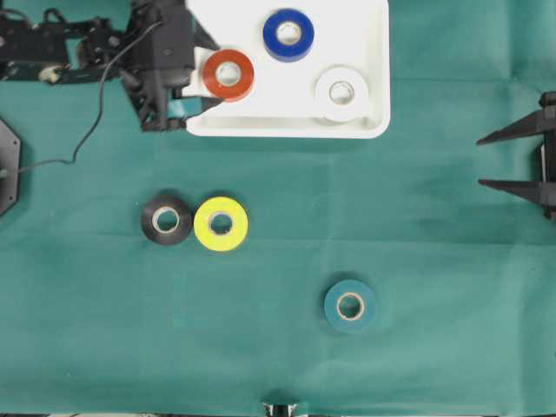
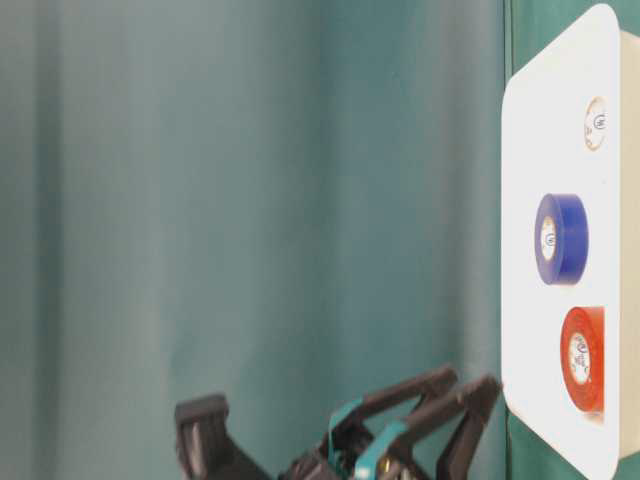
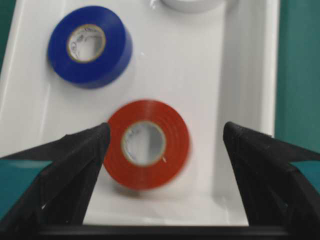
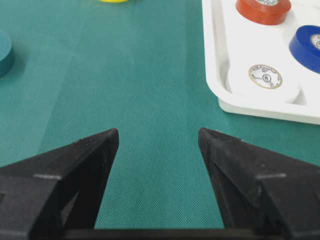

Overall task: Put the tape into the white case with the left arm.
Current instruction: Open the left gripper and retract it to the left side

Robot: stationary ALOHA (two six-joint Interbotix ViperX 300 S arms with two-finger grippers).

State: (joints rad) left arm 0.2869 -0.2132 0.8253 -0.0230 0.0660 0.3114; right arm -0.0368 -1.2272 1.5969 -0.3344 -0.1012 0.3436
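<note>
Left arm (image 1: 95,43): black, extends from the top-left edge of the overhead view toward the right; a thin black cable loops off it.
Left gripper (image 1: 204,76): two pointed black prongs with teal bands, spread wide apart; nothing gripped between them.
Left gripper, wrist view: prong tips at lower left and lower right of frame, pointing up-frame, wide gap.
Right gripper (image 1: 486,161): all black, at the right edge of the overhead view, prongs pointing left, spread wide; nothing gripped.
</note>
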